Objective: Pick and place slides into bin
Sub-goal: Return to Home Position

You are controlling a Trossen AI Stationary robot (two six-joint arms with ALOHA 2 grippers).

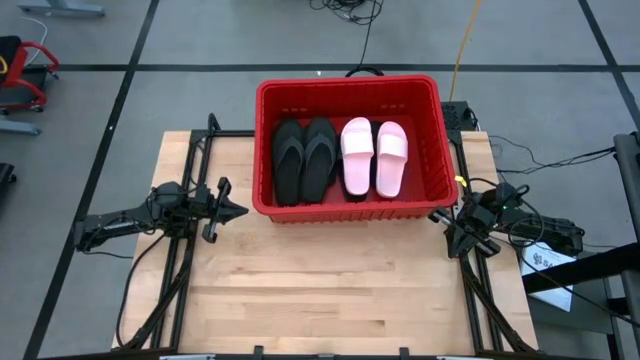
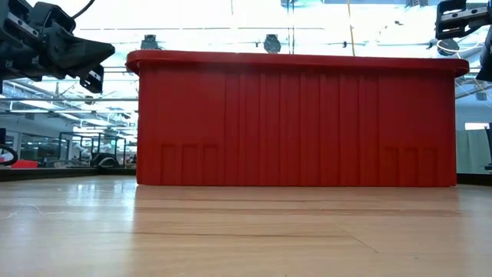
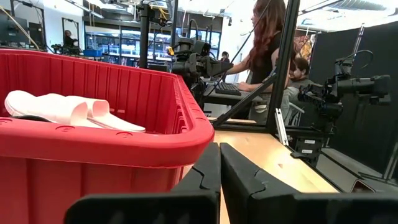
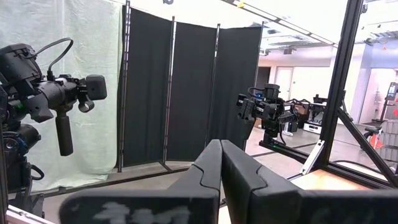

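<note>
The red bin (image 1: 262,150) stands at the table's far middle. Inside it lie two black slides (image 1: 304,158) side by side and two pale pink slides (image 1: 374,155) to their right, flat on the bin's floor. The left wrist view shows a pink slide (image 3: 68,111) over the bin's rim (image 3: 112,144). My left gripper (image 1: 240,210) hovers shut at the bin's left near corner, holding nothing. My right gripper (image 1: 436,215) hovers shut off the bin's right near corner, holding nothing; its fingers (image 4: 219,163) face the room.
Bare wooden tabletop (image 1: 330,290) stretches in front of the bin. Black frame rails (image 1: 180,280) run along the table's left and right sides. A person sits at a desk (image 3: 264,50) beyond the table.
</note>
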